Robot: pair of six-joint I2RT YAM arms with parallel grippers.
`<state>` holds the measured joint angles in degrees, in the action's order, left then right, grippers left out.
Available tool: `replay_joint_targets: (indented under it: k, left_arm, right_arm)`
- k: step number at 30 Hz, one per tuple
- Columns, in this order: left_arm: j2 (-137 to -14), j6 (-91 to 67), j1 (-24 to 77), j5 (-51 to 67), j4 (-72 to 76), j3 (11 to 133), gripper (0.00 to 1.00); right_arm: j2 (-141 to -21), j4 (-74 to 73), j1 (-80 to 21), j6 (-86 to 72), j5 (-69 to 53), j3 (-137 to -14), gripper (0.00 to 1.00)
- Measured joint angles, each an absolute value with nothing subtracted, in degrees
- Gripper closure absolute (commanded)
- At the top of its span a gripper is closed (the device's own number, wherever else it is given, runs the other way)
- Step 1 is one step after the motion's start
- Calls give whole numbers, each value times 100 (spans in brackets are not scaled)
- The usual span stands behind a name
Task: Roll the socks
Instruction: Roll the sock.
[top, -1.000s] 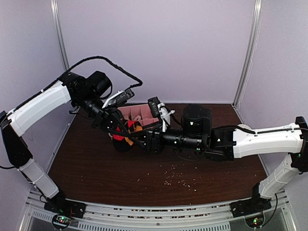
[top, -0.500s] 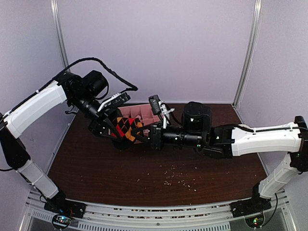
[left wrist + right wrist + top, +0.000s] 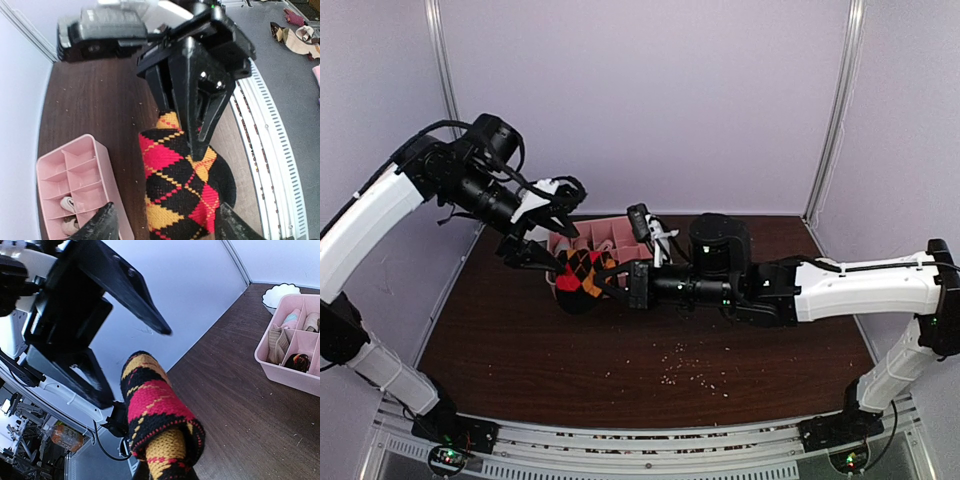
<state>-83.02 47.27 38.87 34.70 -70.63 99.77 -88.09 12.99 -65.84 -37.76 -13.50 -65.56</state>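
Now the right gripper (image 3: 608, 280) is clamped on one end of the rolled black argyle sock (image 3: 580, 275), holding it above the table (image 3: 520, 345), near the pink tray (image 3: 282, 371). The left gripper (image 3: 548, 222) stands with its jaws spread wide; the sock sits in line between its fingertips, apparently touching neither

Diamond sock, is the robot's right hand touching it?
Touching. The left wrist view shows the right hand shut on the diamond sock, pinching its top edge.
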Motion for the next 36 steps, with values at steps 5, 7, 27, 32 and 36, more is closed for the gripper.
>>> replay_joint_targets:
  k: [5, 7, 27, 32, 36]
  left_arm:
    - [-8597, 4792, 3929, 3323, -7168, 9810, 40]
    - [-8508, 4829, 3988, 3245, -7116, 9697, 41]
    - [-7743, 5527, 5017, 683, -5511, 8219, 46]
    - [-7712, 5612, 5177, -93, -5065, 7856, 44]
    - [-7673, 5662, 5251, -615, -4705, 7682, 44]
  right_arm:
    - [-8812, 1291, -6584, -3811, -1417, -6567, 100]
    - [-8849, 1256, -6584, -3868, -1431, -6626, 100]
    - [-9441, 1907, -6333, -5983, -2112, -6783, 100]
    - [-9721, 2185, -6298, -6650, -2283, -6770, 100]
    - [-9835, 2373, -6250, -7065, -2333, -6751, 100]
